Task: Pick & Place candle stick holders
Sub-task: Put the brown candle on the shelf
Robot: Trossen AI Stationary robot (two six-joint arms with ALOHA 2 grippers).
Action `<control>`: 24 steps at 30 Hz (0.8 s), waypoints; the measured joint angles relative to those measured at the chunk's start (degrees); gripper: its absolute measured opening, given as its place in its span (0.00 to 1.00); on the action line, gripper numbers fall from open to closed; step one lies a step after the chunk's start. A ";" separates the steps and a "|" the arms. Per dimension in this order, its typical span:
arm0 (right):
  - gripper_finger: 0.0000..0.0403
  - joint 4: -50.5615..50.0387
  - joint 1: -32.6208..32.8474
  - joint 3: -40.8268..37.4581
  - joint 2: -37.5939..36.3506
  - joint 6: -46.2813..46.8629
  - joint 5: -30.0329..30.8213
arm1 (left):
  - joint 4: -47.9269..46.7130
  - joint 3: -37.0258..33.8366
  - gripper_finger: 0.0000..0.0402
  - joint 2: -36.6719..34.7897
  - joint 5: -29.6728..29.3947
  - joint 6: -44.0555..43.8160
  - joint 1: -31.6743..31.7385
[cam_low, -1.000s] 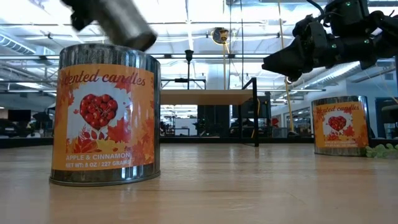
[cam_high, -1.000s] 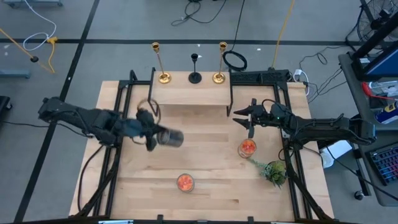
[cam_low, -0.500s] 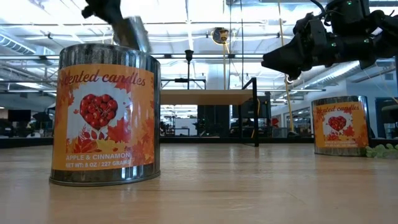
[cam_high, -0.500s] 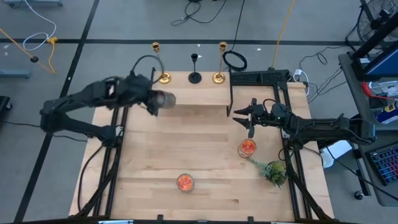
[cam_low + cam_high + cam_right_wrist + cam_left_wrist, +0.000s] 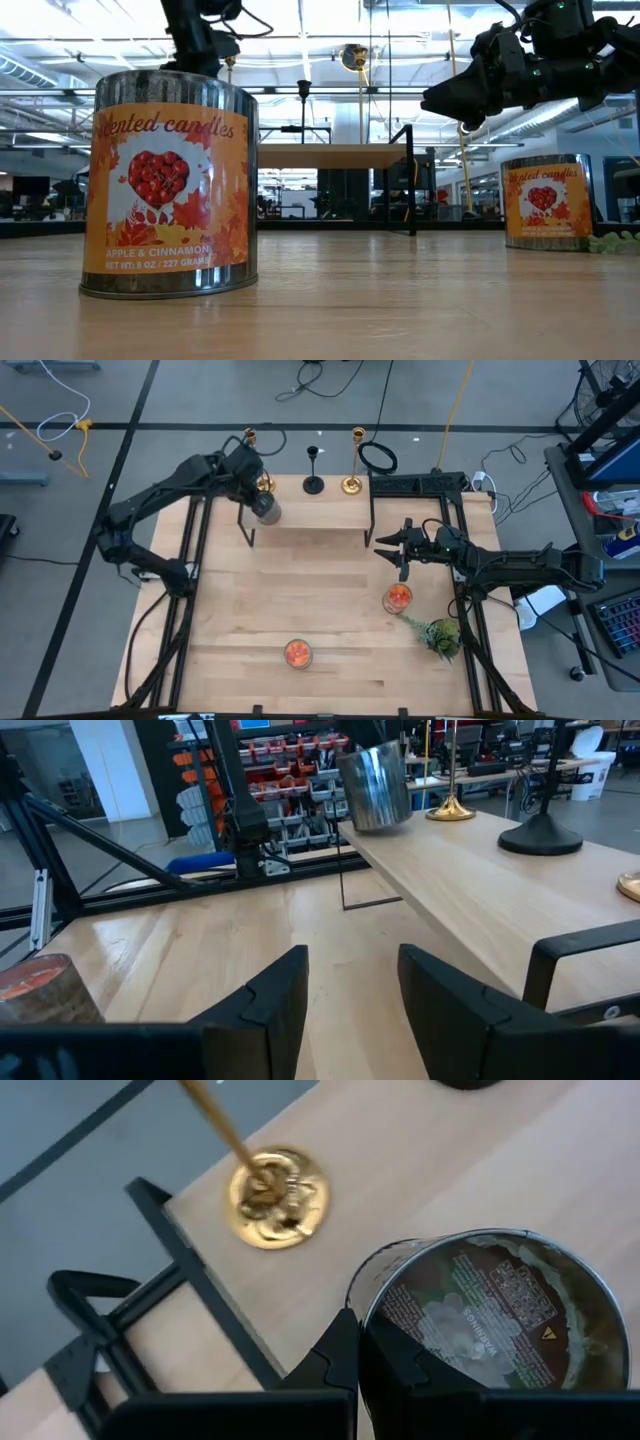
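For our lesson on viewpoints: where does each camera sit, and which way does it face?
High view: above the table, facing straight down; both arms, left hand over the shelf.
Low view: table-top height, facing level past two candle tins; right hand overhead.
Left wrist view: facing down past its fingers at its held tin and a gold candle stick holder.
Right wrist view: facing across the shelf past its open fingers.
Shared: both wrist views show the held tin.
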 joint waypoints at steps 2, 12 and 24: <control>0.39 -0.01 0.00 0.00 0.00 0.00 0.00 | 0.22 0.00 0.01 0.77 0.04 0.14 1.19; 0.39 -0.08 0.00 0.00 0.00 -0.02 0.00 | -0.08 0.00 0.05 0.95 2.85 0.10 4.05; 0.39 -1.68 0.00 0.00 0.00 0.00 -0.02 | 2.10 0.00 0.07 0.90 -0.17 1.33 4.39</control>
